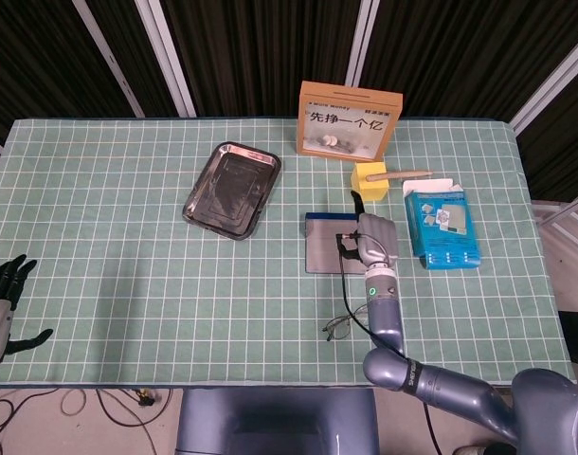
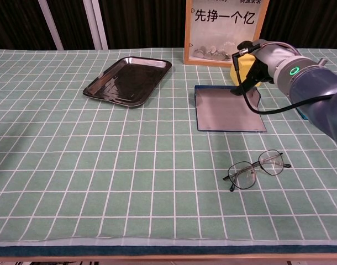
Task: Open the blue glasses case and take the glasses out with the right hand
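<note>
The blue glasses case (image 1: pixel 329 245) (image 2: pixel 226 109) lies open and nearly flat on the green checked cloth, its grey inside facing up. My right hand (image 1: pixel 371 239) (image 2: pixel 263 59) is at the case's far right corner and grips that edge with dark fingers. The thin-framed round glasses (image 1: pixel 338 327) (image 2: pixel 254 169) lie folded on the cloth in front of the case, apart from it and from the hand. My left hand (image 1: pixel 1 305) hangs at the table's near left edge, fingers spread, holding nothing.
A steel tray (image 1: pixel 231 189) (image 2: pixel 127 80) sits left of the case. Behind it stand a wooden framed sign (image 1: pixel 350 119) (image 2: pixel 222 30) and a yellow block (image 1: pixel 370 182) with a wooden stick. A blue box (image 1: pixel 443 228) lies at the right.
</note>
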Robot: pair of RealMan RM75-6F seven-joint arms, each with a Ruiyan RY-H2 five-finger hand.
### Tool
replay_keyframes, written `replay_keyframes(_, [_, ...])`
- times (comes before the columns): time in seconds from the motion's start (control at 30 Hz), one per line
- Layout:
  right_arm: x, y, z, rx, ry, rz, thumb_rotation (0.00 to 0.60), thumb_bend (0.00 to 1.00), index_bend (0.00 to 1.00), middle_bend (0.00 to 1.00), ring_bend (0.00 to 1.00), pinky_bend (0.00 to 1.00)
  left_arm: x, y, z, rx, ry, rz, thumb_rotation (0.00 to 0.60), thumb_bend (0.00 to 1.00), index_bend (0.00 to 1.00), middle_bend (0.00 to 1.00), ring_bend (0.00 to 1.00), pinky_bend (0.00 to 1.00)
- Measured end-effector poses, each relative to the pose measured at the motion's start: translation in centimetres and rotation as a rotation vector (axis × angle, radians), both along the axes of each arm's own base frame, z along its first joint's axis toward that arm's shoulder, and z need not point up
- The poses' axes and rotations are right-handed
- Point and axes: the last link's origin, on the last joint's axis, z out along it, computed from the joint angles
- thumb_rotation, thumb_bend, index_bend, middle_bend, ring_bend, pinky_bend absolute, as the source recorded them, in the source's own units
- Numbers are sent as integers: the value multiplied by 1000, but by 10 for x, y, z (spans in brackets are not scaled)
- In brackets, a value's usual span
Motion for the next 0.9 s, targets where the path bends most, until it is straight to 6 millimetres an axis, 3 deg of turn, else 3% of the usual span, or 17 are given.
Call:
replay_keyframes(0.13, [-3, 14, 12, 10, 14, 51, 600, 264, 0, 526, 497, 552, 0, 0, 0, 1, 3, -3, 600, 68, 0, 0, 0, 0])
replay_keyframes(0.27, [-13, 33, 32, 17, 67, 123, 600, 218, 0, 244, 185, 390, 0, -1, 1, 6, 9, -5, 600, 68, 0, 0, 0, 0])
replay_keyframes(0.37, [-29, 53, 52, 20, 112, 163, 600, 151, 0, 43, 19, 299, -1, -2, 2, 12, 16, -8, 600, 68, 0, 0, 0, 0])
replay_keyframes(0.6, [-83, 111, 101, 40, 231, 169, 600, 105, 0, 0, 0, 238, -2, -4, 4, 24, 55, -18, 600, 68, 0, 0, 0, 0])
replay_keyframes(0.9, [-137, 172, 134, -49, 286, 158, 600, 103, 0, 0, 0, 229, -4, -7, 6, 39, 74, -15, 600, 68, 0, 0, 0, 0])
